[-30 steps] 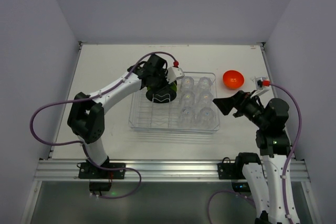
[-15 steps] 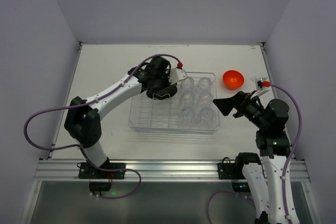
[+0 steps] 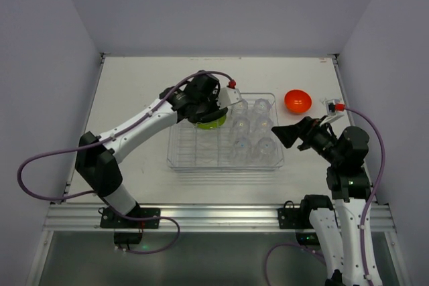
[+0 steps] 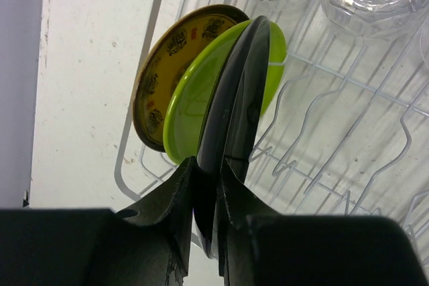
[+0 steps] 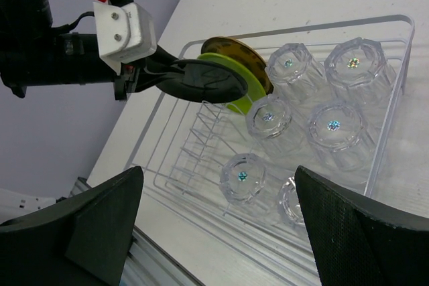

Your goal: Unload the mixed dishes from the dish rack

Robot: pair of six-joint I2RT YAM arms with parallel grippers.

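rack on the table: in its left half we see the left gripper clamped on the rim of a black plate, a green plate just beside it, a yellow plate beyond. 6 glass cups sit upside down in its right half. right gripper hangs wide open, empty, near the orange bowl outside.
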